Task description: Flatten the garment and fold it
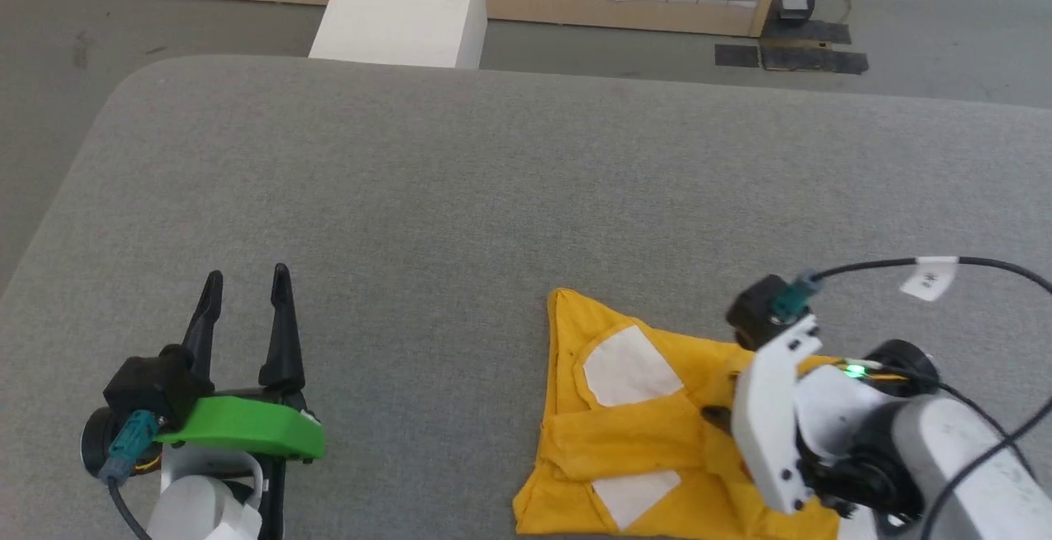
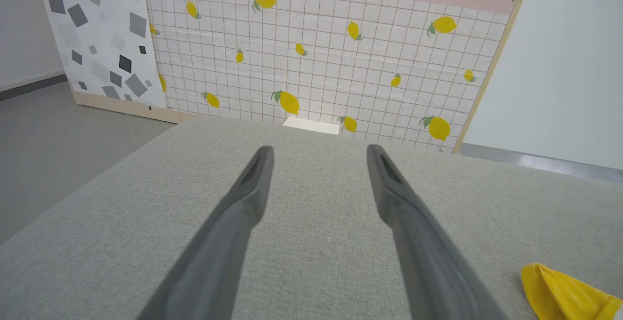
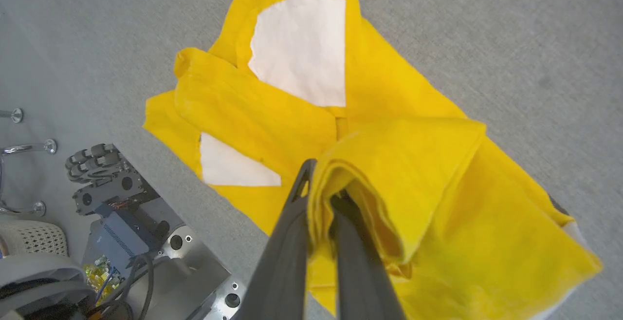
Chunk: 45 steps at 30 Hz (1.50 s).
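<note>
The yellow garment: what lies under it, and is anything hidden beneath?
The garment lies partly folded on the grey padded surface, which shows beside it. Whatever is beneath its folds is covered. The right claw pinches one raised fold.

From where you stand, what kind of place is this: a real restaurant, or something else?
Probably a robot test lab with a staged set. A free-standing lemon-tile backdrop panel marked RESTAURANT stands on bare grey floor, and a robot hand with exposed electronics sits beside the fabric-covered table.
</note>
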Motion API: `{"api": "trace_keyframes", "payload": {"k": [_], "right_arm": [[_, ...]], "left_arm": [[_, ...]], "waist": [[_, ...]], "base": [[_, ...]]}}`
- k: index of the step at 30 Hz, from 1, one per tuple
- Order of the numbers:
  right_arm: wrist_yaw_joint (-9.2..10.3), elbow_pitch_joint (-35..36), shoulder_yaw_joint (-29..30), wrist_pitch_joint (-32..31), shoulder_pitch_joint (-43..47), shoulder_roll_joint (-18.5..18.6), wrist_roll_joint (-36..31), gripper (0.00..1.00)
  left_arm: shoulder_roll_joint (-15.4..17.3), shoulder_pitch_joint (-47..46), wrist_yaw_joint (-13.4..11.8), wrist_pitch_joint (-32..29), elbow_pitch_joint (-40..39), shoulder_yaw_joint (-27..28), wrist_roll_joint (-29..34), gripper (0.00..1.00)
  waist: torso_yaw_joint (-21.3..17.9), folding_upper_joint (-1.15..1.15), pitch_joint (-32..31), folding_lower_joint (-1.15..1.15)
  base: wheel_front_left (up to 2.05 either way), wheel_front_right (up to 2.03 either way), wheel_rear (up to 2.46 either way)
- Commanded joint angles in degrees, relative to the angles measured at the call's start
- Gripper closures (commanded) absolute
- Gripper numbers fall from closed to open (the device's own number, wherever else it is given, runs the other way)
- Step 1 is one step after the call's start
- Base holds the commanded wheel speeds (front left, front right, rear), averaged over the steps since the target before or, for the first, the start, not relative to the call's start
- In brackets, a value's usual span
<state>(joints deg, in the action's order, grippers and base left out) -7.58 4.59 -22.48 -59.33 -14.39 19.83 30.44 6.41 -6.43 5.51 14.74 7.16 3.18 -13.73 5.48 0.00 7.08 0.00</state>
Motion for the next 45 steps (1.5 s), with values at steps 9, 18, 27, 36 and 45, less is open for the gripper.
{"api": "trace_keyframes", "payload": {"k": [9,18,27,36,45], "right_arm": [[0.09,-11.41,-7.65,7.45,-7.84,-6.99,0.34,1.0],[0.09,-23.31,-9.17,13.83,-10.95,-10.68,-1.32,1.0],[0.09,-27.62,-12.27,17.33,-13.39,-13.48,-0.02,0.0],[0.09,-19.71,-16.73,22.39,-16.26,-14.37,4.08,0.0],[0.09,-11.27,-7.04,35.06,-12.27,-9.46,-5.03,0.0]], "left_arm": [[-1.1,-0.09,0.11,0.26,0.02,0.45,-1.41,0.0],[-1.75,-1.04,0.34,0.26,0.29,0.41,-1.59,0.0],[-2.07,-1.16,0.64,0.26,1.21,0.46,-1.22,0.0],[-1.14,-0.45,0.93,0.26,2.04,-0.27,0.2,0.0],[-0.34,0.29,-0.47,0.26,-0.98,-0.73,4.2,0.0]], "waist": [[3.01,0.0,2.14,0.0],[5.05,0.0,4.22,0.0],[5.04,0.0,3.41,0.0],[1.95,0.0,-0.39,0.0],[-3.92,0.0,-2.58,0.0]], "base": [[0.0,0.0,0.0],[0.0,0.0,0.0],[0.0,0.0,0.0],[0.0,0.0,0.0],[0.0,0.0,0.0]]}}
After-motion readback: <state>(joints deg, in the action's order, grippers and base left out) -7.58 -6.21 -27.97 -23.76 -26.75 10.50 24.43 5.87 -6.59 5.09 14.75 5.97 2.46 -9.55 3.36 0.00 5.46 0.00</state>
